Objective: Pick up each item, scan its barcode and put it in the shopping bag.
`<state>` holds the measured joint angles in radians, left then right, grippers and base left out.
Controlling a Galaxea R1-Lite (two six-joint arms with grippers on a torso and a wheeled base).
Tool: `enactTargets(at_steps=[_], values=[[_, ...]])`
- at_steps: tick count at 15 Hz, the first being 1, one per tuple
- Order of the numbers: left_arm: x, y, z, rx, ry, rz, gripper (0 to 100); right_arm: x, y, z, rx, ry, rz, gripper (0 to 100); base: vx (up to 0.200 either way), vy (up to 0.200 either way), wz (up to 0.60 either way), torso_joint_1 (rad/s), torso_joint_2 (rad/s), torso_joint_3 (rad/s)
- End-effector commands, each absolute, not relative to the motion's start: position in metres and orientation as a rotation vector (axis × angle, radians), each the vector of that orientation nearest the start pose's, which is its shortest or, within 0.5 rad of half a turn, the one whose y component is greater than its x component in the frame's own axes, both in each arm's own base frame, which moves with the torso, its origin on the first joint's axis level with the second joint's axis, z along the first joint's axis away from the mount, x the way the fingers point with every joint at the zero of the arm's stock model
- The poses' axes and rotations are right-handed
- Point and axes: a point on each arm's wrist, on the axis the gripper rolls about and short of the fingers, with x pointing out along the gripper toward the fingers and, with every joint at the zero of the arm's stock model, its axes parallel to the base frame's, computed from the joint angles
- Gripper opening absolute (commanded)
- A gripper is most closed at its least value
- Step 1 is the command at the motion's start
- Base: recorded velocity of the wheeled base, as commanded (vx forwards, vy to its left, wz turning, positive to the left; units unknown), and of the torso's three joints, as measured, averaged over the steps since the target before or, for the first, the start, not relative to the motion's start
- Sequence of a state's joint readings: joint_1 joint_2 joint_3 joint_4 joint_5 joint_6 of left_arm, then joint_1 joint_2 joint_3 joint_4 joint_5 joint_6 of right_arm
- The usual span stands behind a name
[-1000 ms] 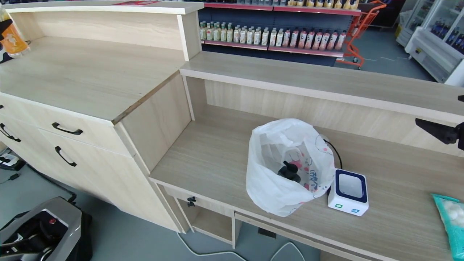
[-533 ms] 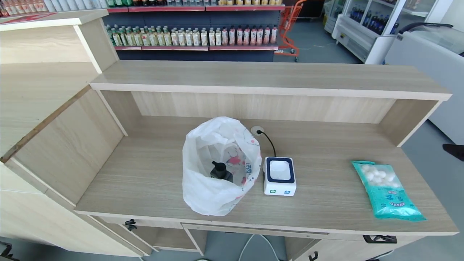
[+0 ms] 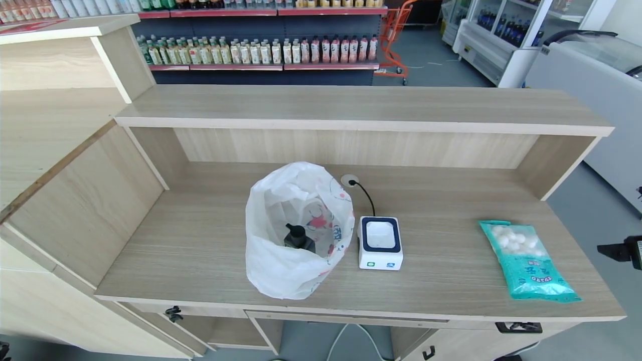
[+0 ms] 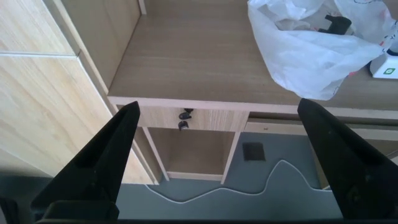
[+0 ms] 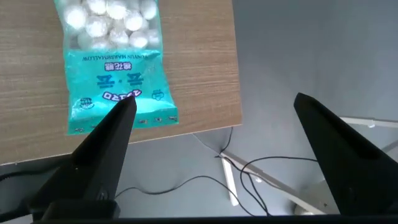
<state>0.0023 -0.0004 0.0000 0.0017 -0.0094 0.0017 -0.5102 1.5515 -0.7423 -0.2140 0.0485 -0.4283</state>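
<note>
A white shopping bag stands open on the wooden counter with a black pump bottle inside. Right beside it sits the white barcode scanner. A teal packet of white balls lies flat near the counter's right end. My right gripper is open, off the counter's right edge, beside and above the teal packet; one finger shows in the head view. My left gripper is open and empty, high in front of the counter, left of the bag.
A raised shelf runs along the back of the counter, and a taller cabinet walls off its left side. The scanner's black cable runs to a hole behind the bag. Cables lie on the floor right of the counter.
The head camera has swung right, bringing the whole counter and the teal packet into view. Bag, scanner and packet have kept their places. The right gripper's finger now shows lower at the right edge.
</note>
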Motion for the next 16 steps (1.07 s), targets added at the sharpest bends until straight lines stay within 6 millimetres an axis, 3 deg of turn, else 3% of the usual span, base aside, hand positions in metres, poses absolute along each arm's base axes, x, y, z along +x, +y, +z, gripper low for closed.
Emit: enactTargets(at_steps=[1, 5, 11, 16], values=[[-0.023, 0.000, 0.075, 0.003, 0.002, -0.006, 100, 0.237, -0.135, 0.141, -0.220, 0.728, -0.307, 100, 0.000, 0.000, 0.00, 0.000, 0.00, 0.000], [-0.023, 0.000, 0.075, 0.003, 0.002, -0.006, 100, 0.243, -0.155, 0.131, -0.293, 0.710, -0.344, 100, 0.000, 0.000, 0.00, 0.000, 0.00, 0.000], [-0.023, 0.000, 0.075, 0.003, 0.002, -0.006, 100, 0.244, -0.163, 0.116, -0.204, 0.748, -0.362, 100, 0.000, 0.000, 0.00, 0.000, 0.00, 0.000], [-0.023, 0.000, 0.075, 0.003, 0.002, -0.006, 100, 0.254, -0.170, 0.087, -0.146, 0.824, -0.331, 100, 0.000, 0.000, 0.00, 0.000, 0.00, 0.000]])
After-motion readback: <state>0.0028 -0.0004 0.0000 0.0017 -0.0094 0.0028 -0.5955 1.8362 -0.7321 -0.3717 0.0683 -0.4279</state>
